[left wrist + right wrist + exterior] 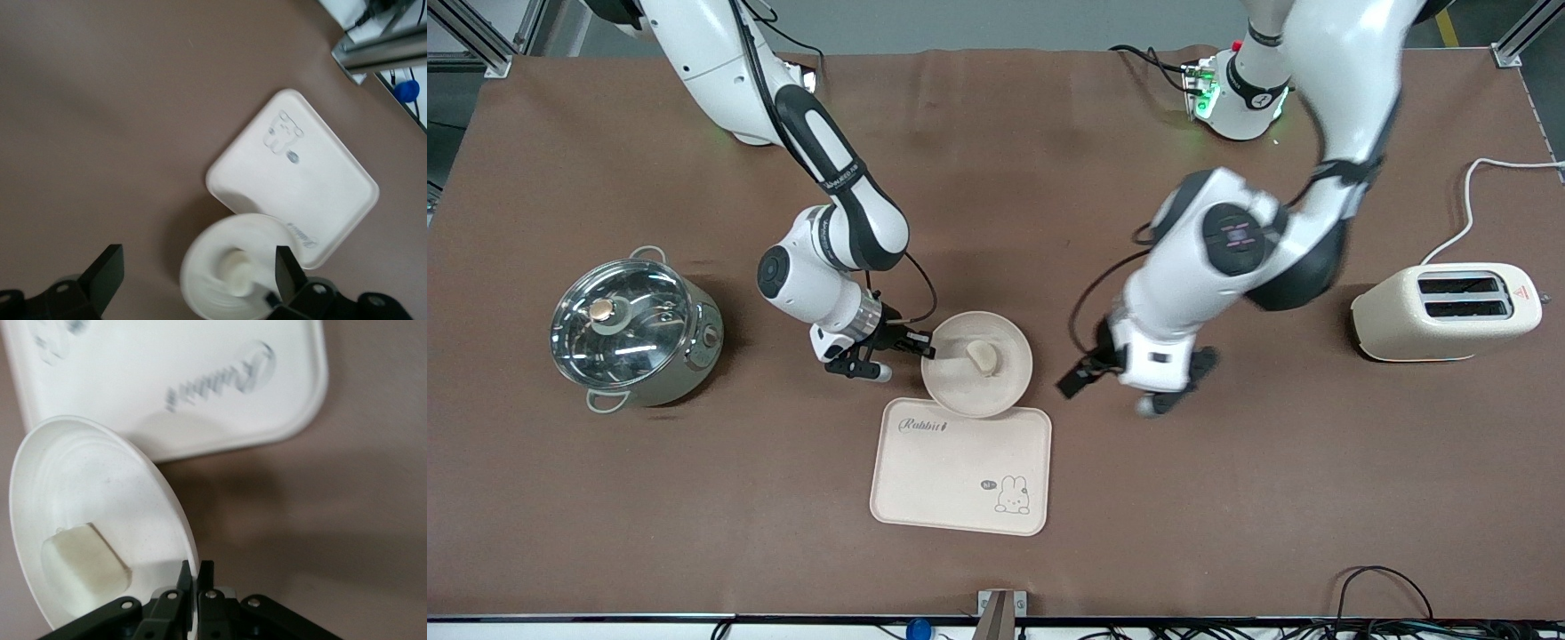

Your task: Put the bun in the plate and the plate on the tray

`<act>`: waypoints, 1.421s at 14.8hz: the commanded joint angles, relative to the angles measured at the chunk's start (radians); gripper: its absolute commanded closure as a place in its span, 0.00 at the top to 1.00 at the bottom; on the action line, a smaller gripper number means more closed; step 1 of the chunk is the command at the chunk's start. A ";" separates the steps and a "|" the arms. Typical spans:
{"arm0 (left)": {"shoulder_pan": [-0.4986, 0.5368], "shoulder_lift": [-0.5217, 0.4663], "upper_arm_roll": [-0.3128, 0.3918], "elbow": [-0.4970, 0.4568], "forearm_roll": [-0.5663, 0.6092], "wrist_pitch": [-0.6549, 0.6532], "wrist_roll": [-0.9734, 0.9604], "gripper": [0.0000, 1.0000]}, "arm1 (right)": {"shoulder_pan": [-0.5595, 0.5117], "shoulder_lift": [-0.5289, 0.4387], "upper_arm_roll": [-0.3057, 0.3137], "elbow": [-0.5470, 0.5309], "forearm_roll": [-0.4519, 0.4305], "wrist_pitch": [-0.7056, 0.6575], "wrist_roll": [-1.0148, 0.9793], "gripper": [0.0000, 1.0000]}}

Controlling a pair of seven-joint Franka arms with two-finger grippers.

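The round cream plate [960, 387] holds the small pale bun [983, 357]. The plate's nearer edge overlaps the farther edge of the Rabbit-printed tray [960, 467]. My right gripper [925, 347] is shut on the plate's rim at the side toward the right arm's end. The right wrist view shows its fingers [197, 577] pinching the rim, with the plate [87, 487], the bun [83, 563] and the tray [167, 367]. My left gripper [1138, 387] is open and empty, up over the table beside the plate. Its wrist view shows the plate [207, 280], bun [237, 273] and tray [300, 180] below.
A steel pot with a glass lid [631, 333] stands toward the right arm's end. A cream toaster [1445, 311] with a white cord [1467, 200] stands toward the left arm's end. Bare brown table lies around the tray.
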 commanded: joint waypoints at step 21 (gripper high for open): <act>0.143 -0.621 0.267 -0.203 0.003 -0.585 1.003 1.00 | -0.159 0.386 -0.014 0.547 -0.130 -0.144 0.109 0.00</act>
